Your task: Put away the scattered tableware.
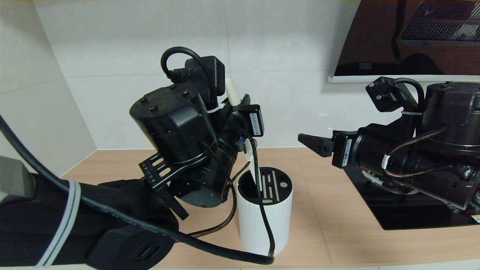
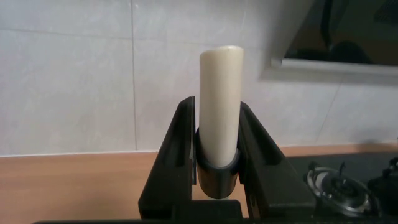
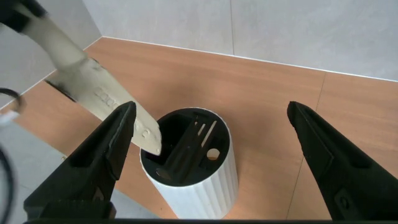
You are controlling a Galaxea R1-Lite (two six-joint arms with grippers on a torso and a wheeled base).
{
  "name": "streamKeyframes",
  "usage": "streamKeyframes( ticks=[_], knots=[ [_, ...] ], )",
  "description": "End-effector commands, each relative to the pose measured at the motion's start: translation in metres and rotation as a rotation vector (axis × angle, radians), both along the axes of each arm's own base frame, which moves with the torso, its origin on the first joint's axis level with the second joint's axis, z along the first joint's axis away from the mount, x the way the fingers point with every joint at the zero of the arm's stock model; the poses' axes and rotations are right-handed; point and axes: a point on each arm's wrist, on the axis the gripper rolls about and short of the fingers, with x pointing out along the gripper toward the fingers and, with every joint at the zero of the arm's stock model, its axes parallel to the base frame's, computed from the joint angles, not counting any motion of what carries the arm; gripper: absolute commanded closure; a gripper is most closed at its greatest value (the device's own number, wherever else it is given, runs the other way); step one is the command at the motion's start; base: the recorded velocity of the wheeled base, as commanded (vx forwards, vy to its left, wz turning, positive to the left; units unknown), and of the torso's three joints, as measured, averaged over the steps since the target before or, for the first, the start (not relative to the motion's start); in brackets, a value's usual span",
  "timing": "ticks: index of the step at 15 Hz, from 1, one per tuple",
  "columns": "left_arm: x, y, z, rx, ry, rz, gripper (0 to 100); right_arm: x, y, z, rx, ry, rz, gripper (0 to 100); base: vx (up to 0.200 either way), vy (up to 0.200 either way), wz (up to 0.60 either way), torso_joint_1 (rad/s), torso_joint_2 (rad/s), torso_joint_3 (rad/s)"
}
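**Current Position**

Pinched by its handle in left gripper (image 2: 217, 111): cream-handled, steel-bladed knife (image 2: 219, 68). Blade angled down, tip at open mouth of white ribbed cylindrical holder (image 1: 264, 221), lower centre of head view, standing on light wooden countertop (image 1: 337, 225). Right of centre, right gripper (image 3: 211, 109): spread wide, holding nothing, raised off countertop near black cooktop (image 1: 412, 213).

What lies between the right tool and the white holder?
The stretch is bare: in the right wrist view only air separates the open right tool from the white holder. The knife reaches into the holder beside that gap.
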Motion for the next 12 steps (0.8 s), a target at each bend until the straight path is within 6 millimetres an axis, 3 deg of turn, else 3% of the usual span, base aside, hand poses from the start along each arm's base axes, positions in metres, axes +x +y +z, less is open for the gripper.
streamKeyframes(
  ticks=[1, 12],
  knots=[
    [0.003, -0.002, -0.005, 0.010, 0.010, 0.003, 100, 0.000, 0.000, 0.000, 0.000, 0.000, 0.000, 0, 0.000, 0.000, 0.00, 0.000, 0.00, 0.000],
    [0.016, -0.009, -0.031, 0.066, 0.058, 0.022, 100, 0.000, 0.000, 0.000, 0.000, 0.000, 0.000, 0, 0.000, 0.000, 0.00, 0.000, 0.00, 0.000]
  ],
)
